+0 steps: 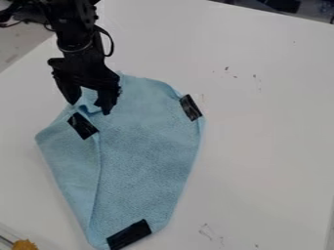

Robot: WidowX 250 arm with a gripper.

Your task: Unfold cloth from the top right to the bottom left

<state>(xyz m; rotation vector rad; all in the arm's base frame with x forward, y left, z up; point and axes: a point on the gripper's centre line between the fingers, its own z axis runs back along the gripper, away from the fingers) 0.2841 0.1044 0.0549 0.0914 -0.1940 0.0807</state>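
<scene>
Three black patches (190,107) mark the folded blue cloth (143,151) on the bench (267,127); the claw (89,106), fingers apart, hangs over its part toward the bench's upper-left edge.

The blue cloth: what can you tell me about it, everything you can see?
The light blue cloth looks soft, with a fine, towel-like texture. It lies partly folded on the white table, narrowing towards the bottom of the view. A lengthwise edge runs down its left part, and it bunches a little at the upper left. Three black patches, seemingly tape, mark it: upper left, right edge and bottom. The open gripper is at its upper left; whether they touch is unclear.
</scene>
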